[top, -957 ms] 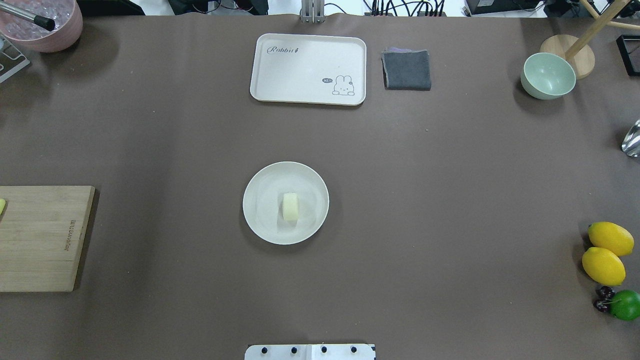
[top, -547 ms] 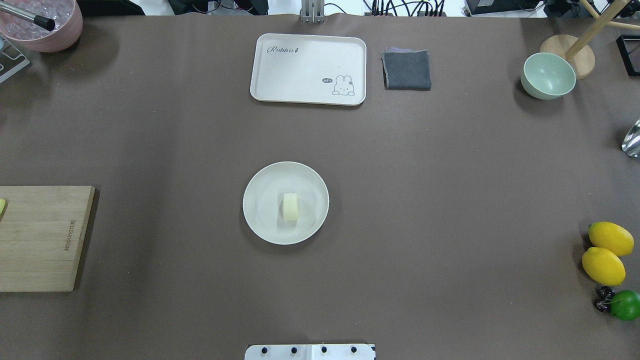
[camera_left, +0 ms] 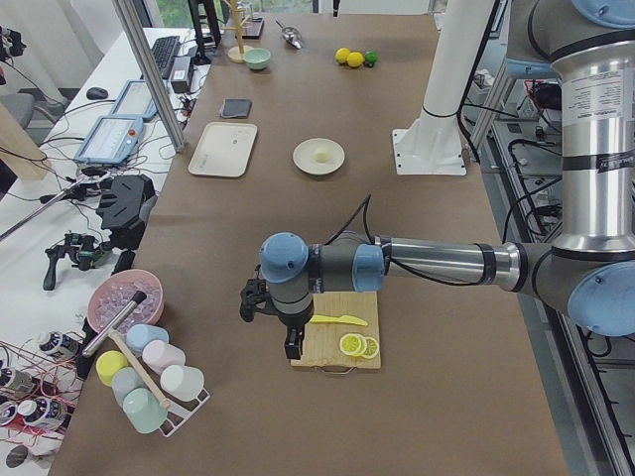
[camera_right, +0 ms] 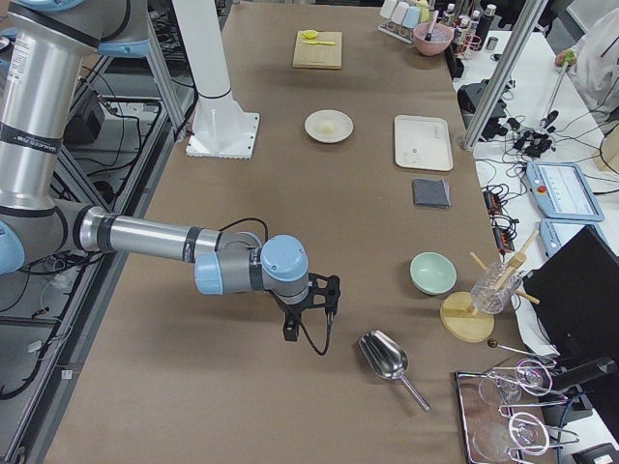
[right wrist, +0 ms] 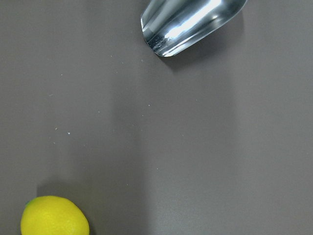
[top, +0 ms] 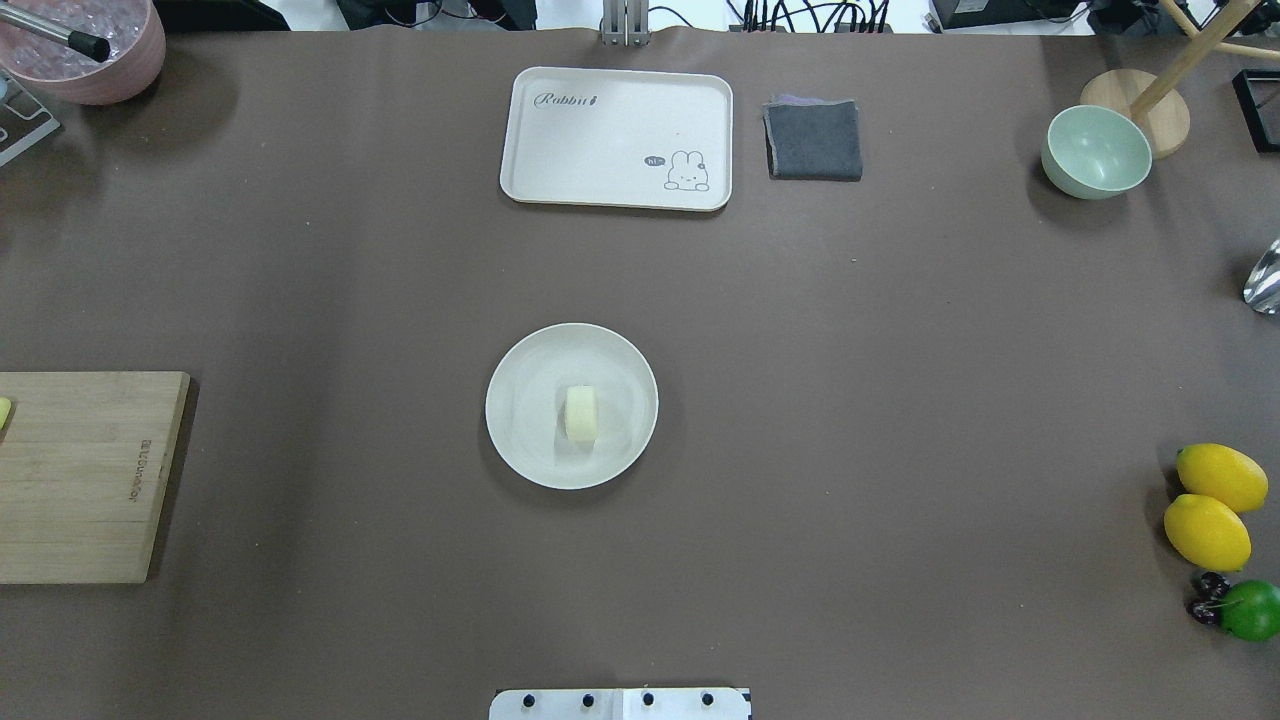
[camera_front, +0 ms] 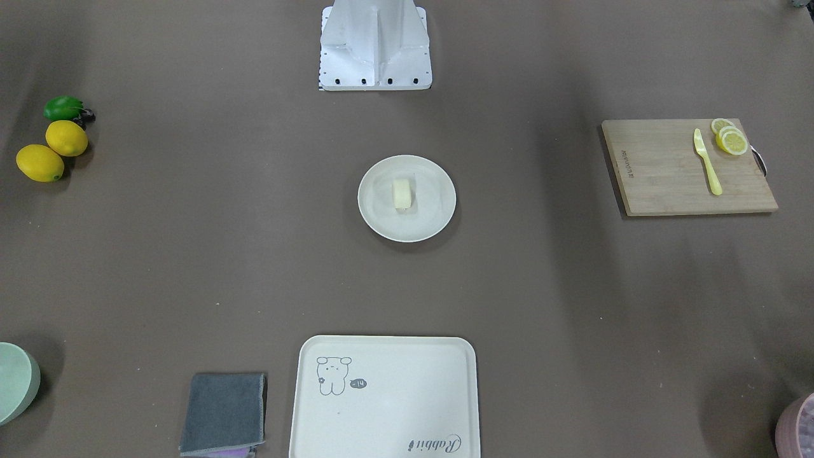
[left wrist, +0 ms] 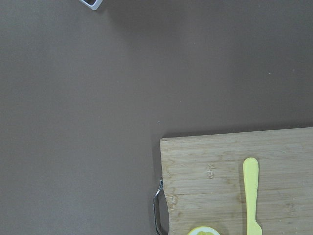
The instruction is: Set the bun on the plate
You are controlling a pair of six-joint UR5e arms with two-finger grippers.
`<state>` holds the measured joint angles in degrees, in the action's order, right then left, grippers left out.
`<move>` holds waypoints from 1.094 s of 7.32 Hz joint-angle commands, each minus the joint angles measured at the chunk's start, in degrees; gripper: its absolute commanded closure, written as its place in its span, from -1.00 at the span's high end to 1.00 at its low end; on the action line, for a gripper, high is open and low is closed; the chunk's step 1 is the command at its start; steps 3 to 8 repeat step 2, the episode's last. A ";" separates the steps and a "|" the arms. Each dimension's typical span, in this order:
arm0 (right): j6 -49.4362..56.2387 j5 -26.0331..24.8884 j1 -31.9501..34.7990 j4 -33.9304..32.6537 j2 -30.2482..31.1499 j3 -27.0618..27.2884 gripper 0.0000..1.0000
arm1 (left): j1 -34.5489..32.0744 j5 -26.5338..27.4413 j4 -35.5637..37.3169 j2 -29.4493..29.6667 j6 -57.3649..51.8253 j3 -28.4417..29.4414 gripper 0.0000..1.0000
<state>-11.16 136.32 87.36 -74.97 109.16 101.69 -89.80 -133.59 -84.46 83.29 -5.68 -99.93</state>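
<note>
The bun [top: 581,413], a small pale cream lump, lies near the middle of the round off-white plate [top: 520,440] at the table's centre. The front-facing view shows the same bun [camera_front: 402,194] on the plate [camera_front: 432,216]. Neither arm reaches into these two views. My left gripper [camera_left: 288,342] hangs over the end of the cutting board [camera_left: 337,337], far from the plate; I cannot tell if it is open or shut. My right gripper [camera_right: 308,329] hovers near a metal scoop [camera_right: 385,356] at the other end, and its state cannot be told either.
A cream tray [top: 615,120] and a folded grey cloth [top: 813,140] lie at the back. A green bowl [top: 1095,150] sits back right. Two lemons [top: 1220,478] and a lime [top: 1250,610] lie at the right edge, the cutting board [top: 80,480] at the left.
</note>
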 commanded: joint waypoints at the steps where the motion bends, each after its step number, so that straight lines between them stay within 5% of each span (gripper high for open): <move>1: 0.00 0.00 0.00 0.00 0.00 0.00 1.00 | 0.07 0.09 0.00 0.03 -0.12 0.00 0.95; 8: 0.00 0.00 0.00 0.00 0.00 0.00 1.00 | 0.07 0.00 0.00 -0.05 -0.12 -0.09 0.95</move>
